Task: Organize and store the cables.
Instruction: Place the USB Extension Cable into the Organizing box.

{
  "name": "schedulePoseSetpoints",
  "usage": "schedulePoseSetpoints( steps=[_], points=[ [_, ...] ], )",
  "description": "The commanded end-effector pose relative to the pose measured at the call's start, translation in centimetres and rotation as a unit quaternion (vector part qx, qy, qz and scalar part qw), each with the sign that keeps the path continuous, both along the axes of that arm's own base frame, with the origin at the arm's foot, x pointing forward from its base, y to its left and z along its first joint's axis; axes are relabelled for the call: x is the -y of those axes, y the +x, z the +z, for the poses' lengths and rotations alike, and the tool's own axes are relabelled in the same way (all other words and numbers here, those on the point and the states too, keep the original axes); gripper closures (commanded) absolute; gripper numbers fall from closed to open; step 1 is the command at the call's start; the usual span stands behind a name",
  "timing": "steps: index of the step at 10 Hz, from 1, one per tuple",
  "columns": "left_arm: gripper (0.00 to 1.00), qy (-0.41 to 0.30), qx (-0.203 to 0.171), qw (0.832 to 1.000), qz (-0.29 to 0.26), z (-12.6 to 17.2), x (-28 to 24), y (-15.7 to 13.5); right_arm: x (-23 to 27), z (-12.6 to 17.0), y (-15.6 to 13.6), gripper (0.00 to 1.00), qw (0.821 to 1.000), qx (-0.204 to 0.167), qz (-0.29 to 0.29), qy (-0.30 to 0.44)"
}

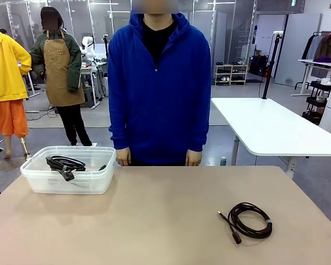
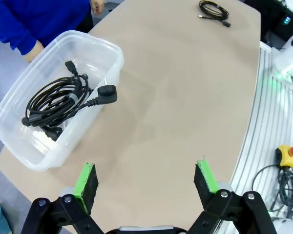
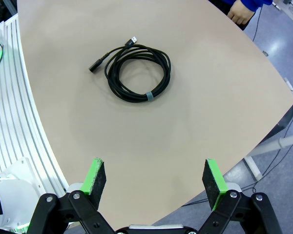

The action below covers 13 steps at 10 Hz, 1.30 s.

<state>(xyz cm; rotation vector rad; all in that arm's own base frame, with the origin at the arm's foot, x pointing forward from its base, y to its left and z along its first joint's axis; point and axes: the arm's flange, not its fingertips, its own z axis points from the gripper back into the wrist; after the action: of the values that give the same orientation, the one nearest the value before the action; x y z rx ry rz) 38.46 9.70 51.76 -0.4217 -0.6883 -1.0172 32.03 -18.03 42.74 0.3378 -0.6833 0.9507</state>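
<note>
One black coiled cable [image 1: 250, 220], bound with a grey band, lies on the smooth beige tabletop [image 1: 154, 215]. Another coil [image 2: 58, 100], two-pin plug attached, sits in the clear plastic bin [image 2: 105, 46]. Left gripper [image 2: 145, 183] and right gripper [image 3: 155, 179] hover, fingers wide apart, holding nothing. A person in blue [image 1: 159, 88] stands opposite.

— What's under the left gripper [image 2: 145, 179]?

— Bare tan table [image 2: 185, 97]; its green-padded jaws stand wide apart, holding nothing.

— And the clear plastic bin [image 2: 110, 48]?

— At the table's edge, holding a coiled black power cable [image 2: 53, 100], its two-pin plug [image 2: 106, 91] against the wall.

— Anything else?

— Another coiled cable [image 2: 214, 9] lies well apart, at the far end.
</note>
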Motion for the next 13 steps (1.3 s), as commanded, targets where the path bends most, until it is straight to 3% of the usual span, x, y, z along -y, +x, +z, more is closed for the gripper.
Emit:
schedulePoseSetpoints(
  steps=[1,5,7,10,13],
  points=[
    [0.00,0.004,-0.003,1.000,0.010,0.1,0.1,-0.2,-0.9,0.1,0.5,0.00,0.996,-0.048,-0.067,-0.022],
    [0.00,0.004,-0.003,1.000,0.010,0.1,0.1,-0.2,-5.7,3.9,3.3,0.00,0.974,-0.160,-0.145,-0.072],
    [0.00,0.004,-0.003,1.000,0.010,0.1,0.1,-0.2,-10.0,3.8,7.1,0.00,0.950,-0.212,-0.194,-0.117],
    [0.00,0.004,-0.003,1.000,0.010,0.1,0.1,-0.2,-14.3,2.7,10.1,0.00,0.928,-0.223,-0.249,-0.162],
    [0.00,0.004,-0.003,1.000,0.010,0.1,0.1,-0.2,-14.5,1.5,10.3,0.00,0.919,-0.243,-0.280,-0.136]
  ],
)
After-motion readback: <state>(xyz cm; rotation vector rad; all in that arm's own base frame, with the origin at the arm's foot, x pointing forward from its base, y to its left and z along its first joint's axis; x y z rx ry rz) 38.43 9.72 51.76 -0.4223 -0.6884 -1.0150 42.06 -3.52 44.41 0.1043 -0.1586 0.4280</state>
